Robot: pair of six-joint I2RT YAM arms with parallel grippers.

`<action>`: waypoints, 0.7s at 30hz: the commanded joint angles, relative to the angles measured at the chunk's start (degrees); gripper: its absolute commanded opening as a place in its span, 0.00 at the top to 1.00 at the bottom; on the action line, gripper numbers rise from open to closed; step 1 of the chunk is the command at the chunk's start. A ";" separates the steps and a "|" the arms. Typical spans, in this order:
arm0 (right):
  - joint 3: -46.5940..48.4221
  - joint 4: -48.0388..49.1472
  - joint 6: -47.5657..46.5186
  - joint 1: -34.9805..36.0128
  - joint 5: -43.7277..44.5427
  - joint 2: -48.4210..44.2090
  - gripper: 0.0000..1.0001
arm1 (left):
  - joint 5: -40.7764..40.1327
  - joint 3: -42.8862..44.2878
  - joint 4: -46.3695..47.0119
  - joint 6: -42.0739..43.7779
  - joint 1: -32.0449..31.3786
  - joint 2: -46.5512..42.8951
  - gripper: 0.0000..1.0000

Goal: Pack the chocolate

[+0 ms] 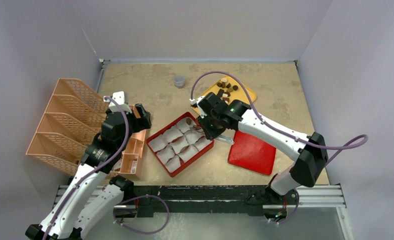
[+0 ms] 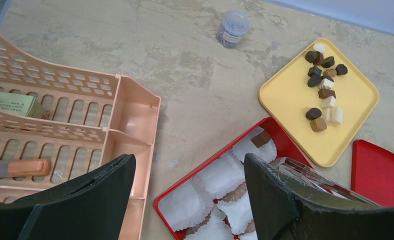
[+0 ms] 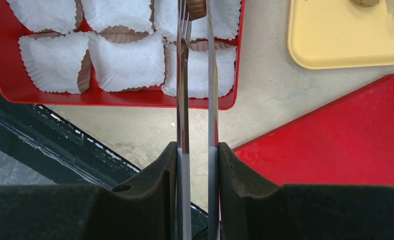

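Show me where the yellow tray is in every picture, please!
Top external: the yellow tray is in the upper middle, a little right of centre.
Left wrist: the yellow tray is on the right, with chocolates on it.
Right wrist: the yellow tray is in the top right corner, partly cut off.
Shared landmark: the red box lies next to it in all three.

Robot lab booth: blank white walls [image 1: 200,30], mounting rail [image 1: 330,196].

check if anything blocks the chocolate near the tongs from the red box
Nothing visible does: the small brown chocolate chunk, just off the tips of the thin metal tongs held by the right tool, lies in a white crinkled paper cup in the red rectangular box.
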 commanded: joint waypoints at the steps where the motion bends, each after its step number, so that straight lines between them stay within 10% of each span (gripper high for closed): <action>1: 2.69 0.97 0.36 0.40 -0.74 -0.23 0.82 | -1.00 1.17 1.75 1.19 0.26 -0.45 0.21; 21: 2.67 -1.18 0.02 1.37 -0.32 1.31 0.69 | -0.18 1.06 1.65 0.94 0.26 -0.42 0.21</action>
